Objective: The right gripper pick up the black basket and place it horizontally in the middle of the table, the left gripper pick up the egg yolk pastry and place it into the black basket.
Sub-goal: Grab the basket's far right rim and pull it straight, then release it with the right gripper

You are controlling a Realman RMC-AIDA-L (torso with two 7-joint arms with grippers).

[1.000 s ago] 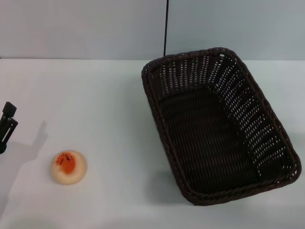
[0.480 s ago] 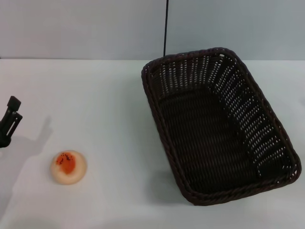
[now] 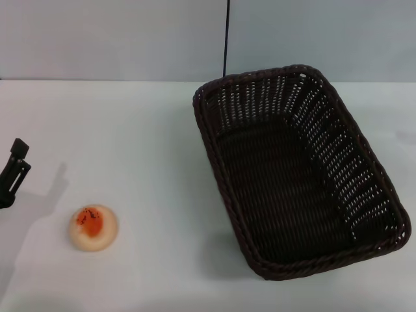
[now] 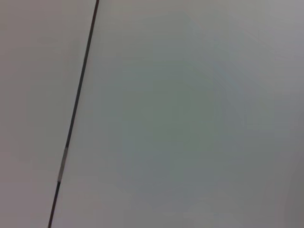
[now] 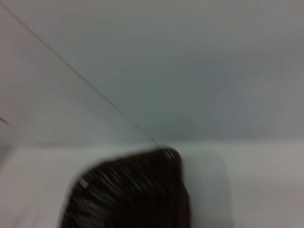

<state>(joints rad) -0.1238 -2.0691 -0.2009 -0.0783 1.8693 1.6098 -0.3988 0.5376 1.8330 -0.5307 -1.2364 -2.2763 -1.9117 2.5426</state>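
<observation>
The black basket [image 3: 296,169] stands upright on the white table [image 3: 143,149], on the right half, its long side running from the far middle to the near right. It is empty. Its rim also shows in the right wrist view [image 5: 137,190]. The egg yolk pastry [image 3: 93,227] lies on the table at the near left, well apart from the basket. My left gripper [image 3: 12,172] shows at the left edge of the head view, above the table, behind and left of the pastry. My right gripper is out of view.
A grey wall with a thin black vertical seam [image 3: 226,39] stands behind the table; the seam also shows in the left wrist view [image 4: 76,109]. Bare tabletop lies between the pastry and the basket.
My left gripper has shifted slightly at the left edge, first up and inward, then a little back down. The basket and the pastry have not moved.
</observation>
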